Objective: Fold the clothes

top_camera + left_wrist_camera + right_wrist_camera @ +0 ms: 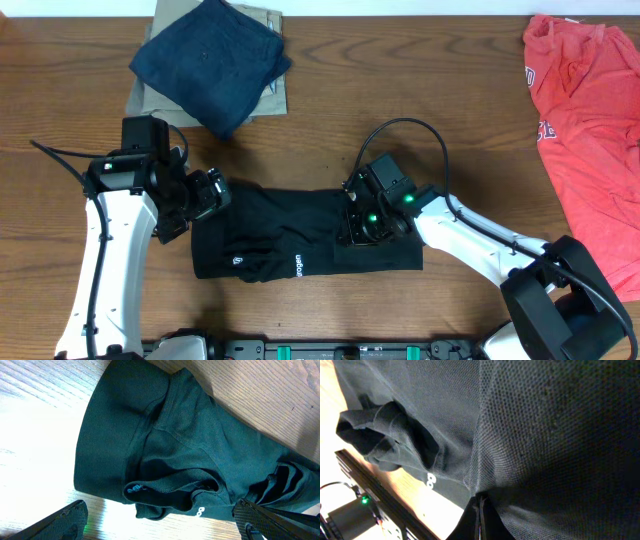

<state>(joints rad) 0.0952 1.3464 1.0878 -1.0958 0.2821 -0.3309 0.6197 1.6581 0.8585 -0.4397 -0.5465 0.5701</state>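
Black T-shirt [300, 235] lies on the wooden table [420, 90], already doubled into a long crosswise band. It is soft and matte, w/ a fine knit weave showing in the right wrist view. Its near edge is rumpled: the collar area bunches into a loose dark pocket, w/ small white lettering [299, 265] and a small round white mark [238, 262] beside it. The far edge is straighter, and a few shallow creases run across the middle. The left end is rounded over, the right end squarer and flatter.

Left fingers [218, 196] sit at the shirt's upper-left corner, spread wide w/ nothing between them. In the left wrist view both tips frame the collar bunch from above, clear of the cloth.

Right fingers [358, 225] are over the shirt just right of its middle, pressed down into the fabric. They are closed tight, the tips meeting in a thin line. The cloth draws up in a ridge to that line, so they appear to pinch a fold of the shirt.

Up and left of the shirt, well apart, is a navy folded garment [210, 60] stacked on a khaki folded garment [272, 95]. The navy one is turned askew, so tan edges show round it. Far right of the shirt a red shirt [590, 120] lies spread out — it runs off the picture's edge.
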